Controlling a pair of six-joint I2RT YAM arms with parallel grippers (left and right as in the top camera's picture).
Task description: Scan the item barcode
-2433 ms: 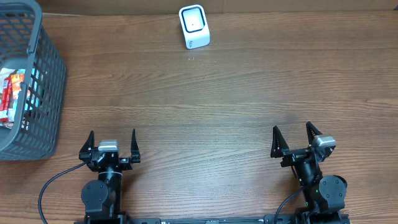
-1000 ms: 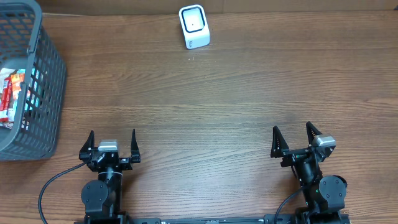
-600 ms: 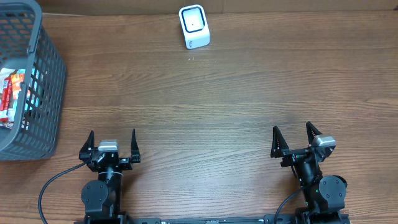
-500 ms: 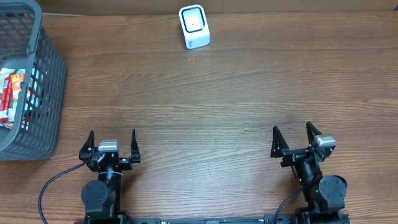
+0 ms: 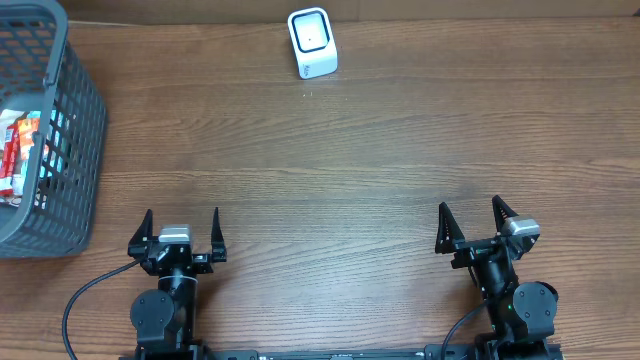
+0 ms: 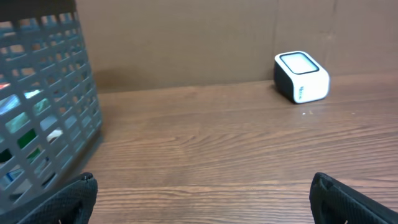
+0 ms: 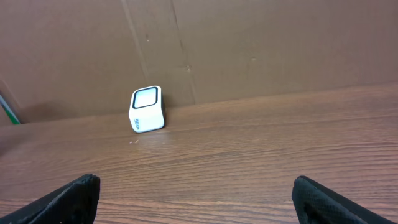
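Overhead: left jaws were wide open with nothing between them, and right jaws were the same. Both sat at the near edge of the counter [image 5: 360, 170]. The grey basket [image 5: 85, 130] stood ahead of the left jaws and off to their left, well apart. The packets [image 5: 14, 150] (the items to scan) lay inside it, red/white wrappers showing. The white scanner [image 5: 312, 42] sat far ahead, roughly between the two sets of jaws.

Left wrist: only the fingertips [image 6: 62, 202] showed, in the bottom corners, spread wide with bare counter between. The basket [image 6: 56, 74] was ahead-left, packets [image 6: 22, 121] partly visible through the mesh. The scanner [image 6: 301, 76] was ahead-right, window facing up.

Right wrist: fingertips [image 7: 65, 199] were also in the bottom corners, wide apart and holding nothing. The scanner [image 7: 147, 109] was ahead-left, near the cardboard wall [image 7: 280, 43]. Basket not in this view.
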